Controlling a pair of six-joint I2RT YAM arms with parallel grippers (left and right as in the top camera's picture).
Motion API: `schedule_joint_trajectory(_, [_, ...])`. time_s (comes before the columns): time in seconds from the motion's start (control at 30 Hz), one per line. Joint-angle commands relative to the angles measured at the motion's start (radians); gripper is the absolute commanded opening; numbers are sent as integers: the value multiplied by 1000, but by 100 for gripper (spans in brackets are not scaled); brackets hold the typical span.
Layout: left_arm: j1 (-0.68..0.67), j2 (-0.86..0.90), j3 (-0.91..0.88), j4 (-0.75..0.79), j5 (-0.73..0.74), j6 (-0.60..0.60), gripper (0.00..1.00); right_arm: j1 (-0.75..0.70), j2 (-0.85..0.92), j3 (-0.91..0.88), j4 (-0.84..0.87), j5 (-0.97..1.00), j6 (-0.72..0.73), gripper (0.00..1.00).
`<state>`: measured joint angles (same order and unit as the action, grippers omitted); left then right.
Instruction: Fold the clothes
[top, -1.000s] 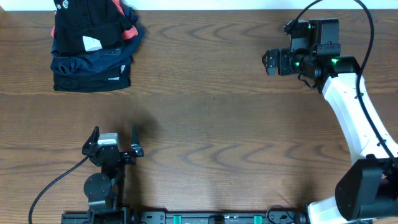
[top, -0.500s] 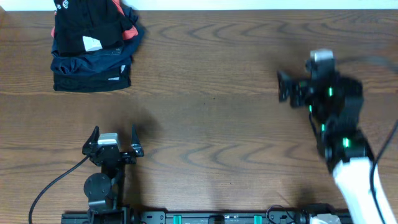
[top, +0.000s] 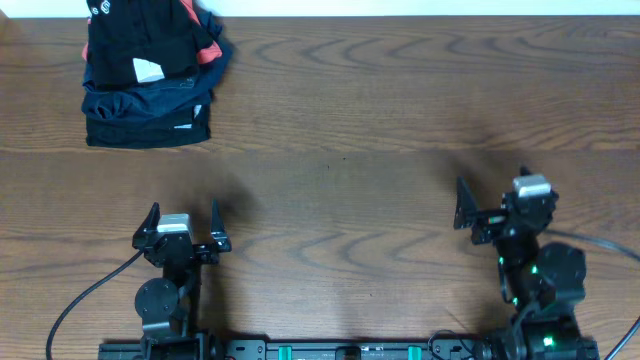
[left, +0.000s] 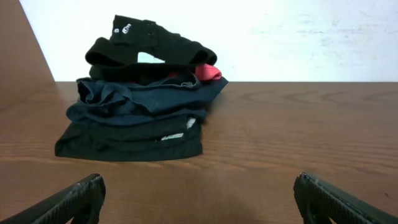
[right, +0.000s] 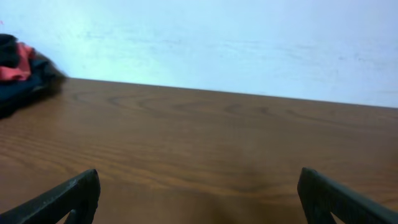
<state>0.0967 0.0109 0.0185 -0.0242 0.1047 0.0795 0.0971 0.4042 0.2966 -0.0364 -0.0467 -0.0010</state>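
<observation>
The black shirt (top: 140, 40) with small white logo lettering and a white tag lies on top of a clothes pile at the far left of the table. It also shows in the left wrist view (left: 149, 50), far ahead of the fingers. My left gripper (top: 183, 222) is open and empty near the front left, pointing at the pile; its fingers show in the left wrist view (left: 199, 199). My right gripper (top: 492, 192) is open and empty at the front right. Its wrist view (right: 199, 196) shows only bare table between the fingers.
Under the black shirt lie a red-orange shirt (left: 208, 73) and dark navy folded garments (top: 148, 115), which also show in the left wrist view (left: 130, 118). The wooden table (top: 340, 150) ends at a white wall behind. The pile's edge shows at the far left of the right wrist view (right: 18, 74).
The right arm has pulled back from the far right of the table to the front right, raised and facing the back wall. The left arm and the pile have not moved.
</observation>
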Motion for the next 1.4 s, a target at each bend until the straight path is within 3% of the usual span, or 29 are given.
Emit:
schedule_joint_trajectory(0.0, [4, -7, -14, -39, 14, 6, 98, 13, -93, -95, 23, 20, 2, 99])
schedule_joint_trajectory(0.6, [4, -7, -14, -39, 14, 6, 98, 15, -401, -290, 19, 4, 7, 99])
schedule_joint_trajectory(1.37, [4, -7, -14, -39, 14, 6, 98, 18, -399, -291, -34, -10, 4, 99])
